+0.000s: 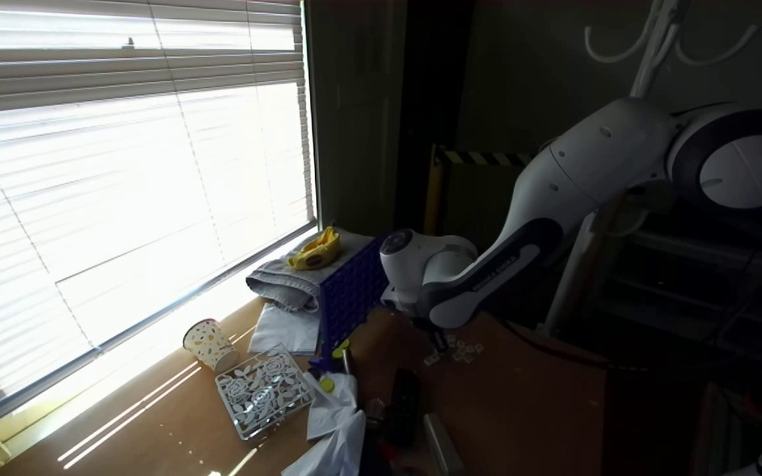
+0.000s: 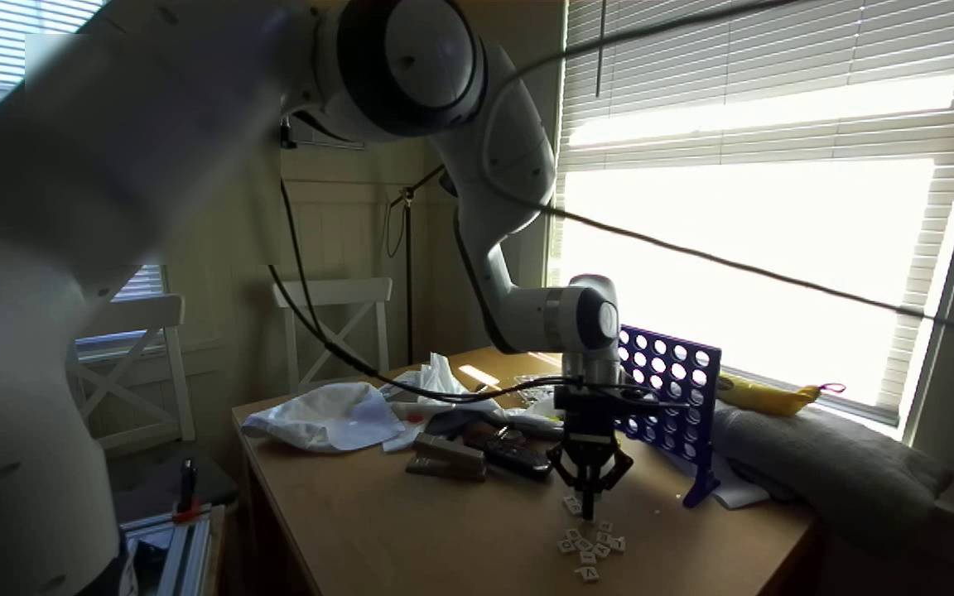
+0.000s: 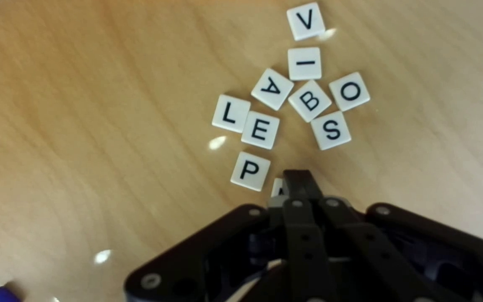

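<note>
Claw [image 2: 588, 510] fully closed, nothing visible in grip, over letter tiles [image 3: 310, 100] on table [image 2: 444, 530].
Blue game rack [image 1: 352, 297] stands between them and table edge by window [image 1: 123, 198].

Bright window blinds [image 1: 123, 165] fill the left side, and streaks of sunlight [image 1: 131, 419] cross the desk [image 1: 156, 433]. At the desk's far end, a yellow banana-shaped thing [image 1: 315, 254] lies on a folded gray towel [image 1: 286, 285]; just right of the towel stands a blue grid [image 1: 349, 301]. Nearer and to the left are a spotted cup [image 1: 210, 345] and a white rose-patterned rack [image 1: 264, 393], with a crumpled white sheet [image 1: 335, 423] just right of the rack. The robot arm [image 1: 556, 168] reaches in from the right, its claw [image 1: 442, 341] pointing down near small white tiles [image 1: 465, 350]. Behind it rises a white coat stand [image 1: 654, 53].
</note>
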Tool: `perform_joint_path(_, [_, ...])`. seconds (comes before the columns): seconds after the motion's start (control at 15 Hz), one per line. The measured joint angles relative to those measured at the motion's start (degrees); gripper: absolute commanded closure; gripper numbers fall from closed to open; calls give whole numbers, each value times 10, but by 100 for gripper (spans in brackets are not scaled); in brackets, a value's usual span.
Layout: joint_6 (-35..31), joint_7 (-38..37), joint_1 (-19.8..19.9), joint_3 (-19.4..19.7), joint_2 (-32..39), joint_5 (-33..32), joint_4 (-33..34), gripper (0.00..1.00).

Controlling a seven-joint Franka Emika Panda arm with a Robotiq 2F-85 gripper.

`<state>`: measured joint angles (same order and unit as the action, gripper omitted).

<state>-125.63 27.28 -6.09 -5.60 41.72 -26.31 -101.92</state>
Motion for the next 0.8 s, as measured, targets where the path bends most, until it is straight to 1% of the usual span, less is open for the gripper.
perform_joint_path(0.4, [4, 14, -3, -2, 0, -1, 0, 100])
perform_joint_path(0.8, [22, 41, -10, -3, 0, -3, -1, 100])
